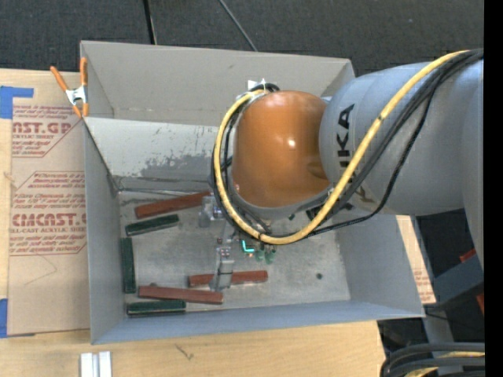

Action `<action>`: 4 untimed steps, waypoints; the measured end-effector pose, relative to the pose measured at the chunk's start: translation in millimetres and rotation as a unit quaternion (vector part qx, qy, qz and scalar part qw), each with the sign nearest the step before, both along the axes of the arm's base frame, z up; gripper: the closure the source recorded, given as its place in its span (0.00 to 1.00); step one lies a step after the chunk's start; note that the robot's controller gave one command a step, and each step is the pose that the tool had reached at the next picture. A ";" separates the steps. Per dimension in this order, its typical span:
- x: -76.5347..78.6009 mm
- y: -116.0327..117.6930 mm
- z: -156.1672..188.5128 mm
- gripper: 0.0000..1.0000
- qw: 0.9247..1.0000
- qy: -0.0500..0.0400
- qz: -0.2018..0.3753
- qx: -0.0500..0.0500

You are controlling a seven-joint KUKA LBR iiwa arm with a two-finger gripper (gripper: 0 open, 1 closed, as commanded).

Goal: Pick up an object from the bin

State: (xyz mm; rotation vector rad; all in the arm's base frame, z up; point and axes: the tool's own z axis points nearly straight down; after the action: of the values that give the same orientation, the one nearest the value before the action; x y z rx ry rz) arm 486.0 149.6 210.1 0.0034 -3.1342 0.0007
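The gripper [225,273] hangs low near 6 o'clock of the grey metal bin [157,77], its tip at a short red-brown flat stick [251,276]. I cannot tell whether it is spread or closed. At its 8 o'clock lie a longer red-brown flat stick [181,294] and a dark green flat stick [156,308].

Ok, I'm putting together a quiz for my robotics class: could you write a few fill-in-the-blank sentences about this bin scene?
1. The gripper hangs over the middle stick, which is ___ (reddish-brown or dark green).
2. The left stick, lying along the left wall of the bin, is ___ (same choice).
3. The rounded wrist cover is ___ in colour.
4. The arm reaches in from the view's ___ side.

Missing words: reddish-brown; dark green; orange; right.
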 end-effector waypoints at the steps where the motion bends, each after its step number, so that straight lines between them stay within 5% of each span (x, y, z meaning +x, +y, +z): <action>1: 1.9 -0.8 3.8 0.00 1.000 -0.004 -0.001 0.001; 2: 12.6 -15.8 -48.0 0.00 1.000 -0.007 0.015 0.001; 3: 3.3 -40.4 -138.0 1.00 0.992 -0.003 0.125 0.001; 4: 3.6 -40.4 -137.8 1.00 0.992 -0.004 0.125 0.001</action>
State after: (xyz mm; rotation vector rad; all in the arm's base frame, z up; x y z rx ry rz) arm 489.6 109.1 72.3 0.3967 -3.1168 -0.0007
